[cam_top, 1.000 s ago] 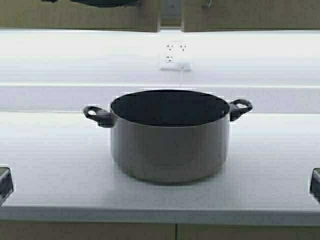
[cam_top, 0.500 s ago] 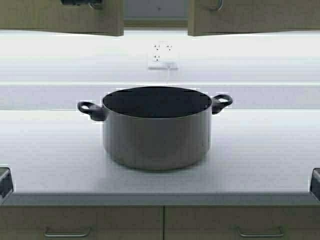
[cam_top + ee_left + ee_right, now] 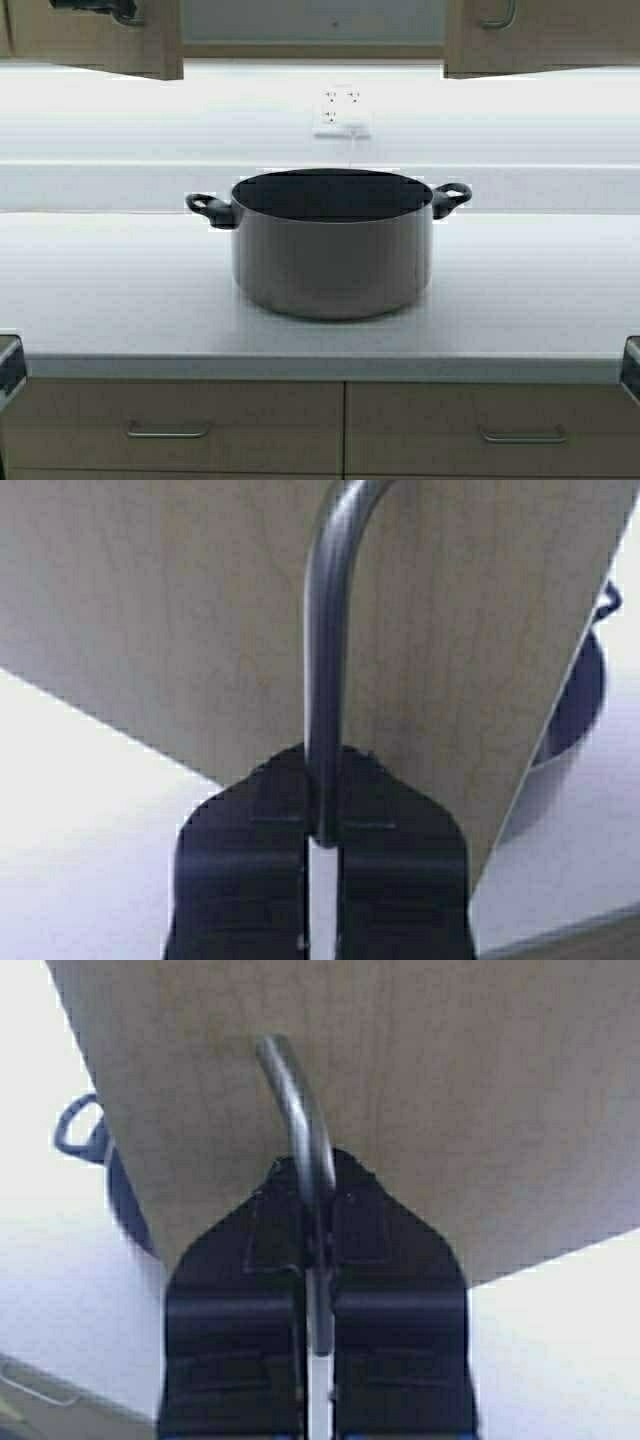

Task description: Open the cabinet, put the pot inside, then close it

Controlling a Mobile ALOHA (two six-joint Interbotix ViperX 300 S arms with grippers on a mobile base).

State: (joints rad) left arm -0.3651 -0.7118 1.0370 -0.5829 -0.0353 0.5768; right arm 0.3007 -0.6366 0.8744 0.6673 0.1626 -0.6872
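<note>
The grey pot (image 3: pixel 335 255) stands upright on the white counter (image 3: pixel 110 290), dark inside, with a loop handle at each side. Above it the cabinet's two light-wood doors (image 3: pixel 150 50) stand partly open, showing the pale grey interior (image 3: pixel 310 22) between them. My left gripper (image 3: pixel 322 780) is shut on the left door's metal handle (image 3: pixel 325 630); it shows at the top left of the high view (image 3: pixel 95 6). My right gripper (image 3: pixel 313 1185) is shut on the right door's metal handle (image 3: pixel 295 1090). In the high view the right handle (image 3: pixel 498 15) shows, but that gripper is out of frame.
A white wall socket (image 3: pixel 342 112) with a cable sits on the backsplash behind the pot. Below the counter are two drawers with horizontal handles (image 3: pixel 168 432). The pot's edge shows past the door in the left wrist view (image 3: pixel 575 710) and the right wrist view (image 3: pixel 120 1200).
The robot has backed away from the counter: the pot looks smaller and the drawers have come into view. Both doors have swung wider apart, showing more of the interior.
</note>
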